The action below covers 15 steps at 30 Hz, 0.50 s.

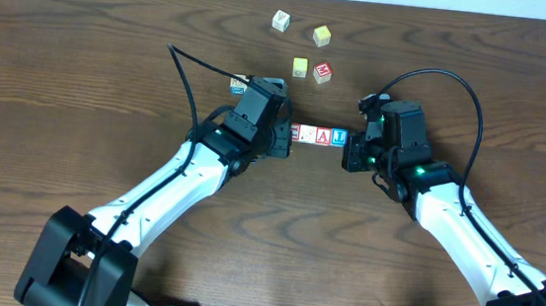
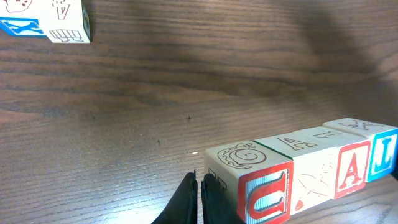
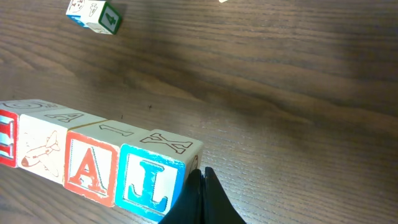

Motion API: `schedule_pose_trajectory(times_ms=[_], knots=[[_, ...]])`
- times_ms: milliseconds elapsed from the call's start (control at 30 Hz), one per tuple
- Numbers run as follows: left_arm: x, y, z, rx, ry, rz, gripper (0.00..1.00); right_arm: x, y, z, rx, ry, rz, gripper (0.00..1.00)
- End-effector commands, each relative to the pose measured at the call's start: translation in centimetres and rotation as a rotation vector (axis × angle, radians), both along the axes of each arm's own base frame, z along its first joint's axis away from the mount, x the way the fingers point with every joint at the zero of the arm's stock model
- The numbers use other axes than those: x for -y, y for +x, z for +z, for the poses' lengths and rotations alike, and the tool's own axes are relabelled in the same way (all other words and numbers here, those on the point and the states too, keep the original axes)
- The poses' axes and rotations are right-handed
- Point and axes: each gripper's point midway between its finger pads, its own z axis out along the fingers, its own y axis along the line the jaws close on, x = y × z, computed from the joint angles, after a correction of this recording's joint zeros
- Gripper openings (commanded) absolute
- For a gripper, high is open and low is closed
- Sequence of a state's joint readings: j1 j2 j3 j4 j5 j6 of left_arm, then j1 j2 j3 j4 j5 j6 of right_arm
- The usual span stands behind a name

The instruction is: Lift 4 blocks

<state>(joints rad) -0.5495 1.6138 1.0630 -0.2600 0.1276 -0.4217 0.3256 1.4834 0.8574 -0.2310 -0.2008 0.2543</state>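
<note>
Your four blocks (image 1: pixel 319 135) are lined up in one touching row near the middle of the surface (image 1: pixel 81 77), slightly toward its far edge. The left claw (image 2: pixel 199 186) has its fingers together and presses tip-first against the outer face of the C block (image 2: pixel 264 196). The right claw (image 3: pixel 200 180), fingers likewise together, butts the L block (image 3: pixel 149 183). Only squeeze from the two ends holds the whitish block (image 2: pixel 314 177) and the A block (image 2: pixel 351 168). If you ease that squeeze or raise one side faster, I'd expect the row to buckle and spill. The narrow tips could also skid off the end faces. Readable: a red "C", a red "A", a blue "L", and an outlined "X" on the L block's top. A stray block (image 3: pixel 99 15) shows a green "4".
</note>
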Motion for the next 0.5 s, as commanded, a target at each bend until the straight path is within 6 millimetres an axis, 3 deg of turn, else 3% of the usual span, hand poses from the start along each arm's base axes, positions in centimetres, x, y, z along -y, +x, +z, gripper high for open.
schedule_pose_trajectory(times_ms=[0, 267, 467], knots=[[3.7, -1.4, 2.5, 0.006, -0.128, -0.128, 0.07, -5.6, -2.1, 2.8, -0.002, 0.165, 0.196, 0.01], [3.7, -1.4, 2.4, 0.003, -0.127, -0.128, 0.07, -5.5, -2.2, 4.5, 0.043, 0.175, 0.197, 0.01], [3.7, -1.4, 2.4, 0.003, -0.127, -0.128, 0.07, -5.4, -2.4, 4.4, 0.031, 0.169, 0.194, 0.01]])
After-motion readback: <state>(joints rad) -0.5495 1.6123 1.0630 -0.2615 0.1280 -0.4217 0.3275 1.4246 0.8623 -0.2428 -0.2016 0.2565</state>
